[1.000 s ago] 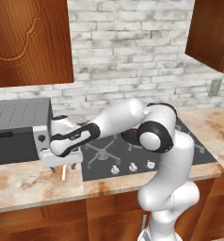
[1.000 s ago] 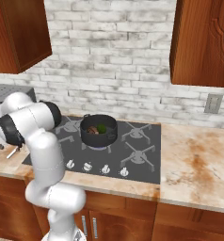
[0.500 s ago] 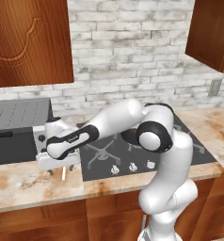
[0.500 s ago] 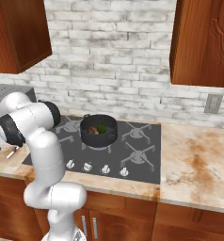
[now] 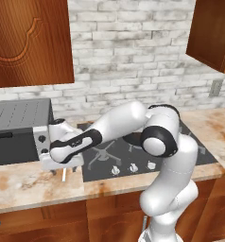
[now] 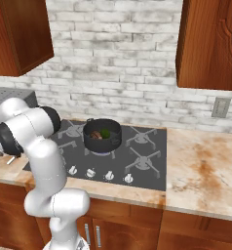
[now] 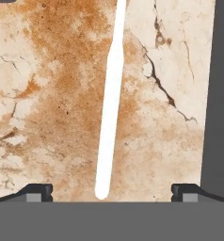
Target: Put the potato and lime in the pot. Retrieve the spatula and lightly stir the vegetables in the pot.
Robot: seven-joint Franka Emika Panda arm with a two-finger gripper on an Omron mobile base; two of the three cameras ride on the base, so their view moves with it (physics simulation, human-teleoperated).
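In the left base view you see the white arm reaching low to the left, its two-finger gripper [image 5: 62,166] just above the marbled beige counter [image 5: 24,184], with the pale end of the slim white-handled spatula [image 5: 64,175] showing under it, beside the black cooktop [image 5: 133,158]. In the right base view the round dark pot [image 6: 102,135] stands on the middle burner, with the dark-brown potato [image 6: 95,134] and the small green lime [image 6: 105,132] inside it. In the hand view the jaws stand wide apart, one dark fingertip [image 7: 37,192] on each side of the spatula handle, not touching it.
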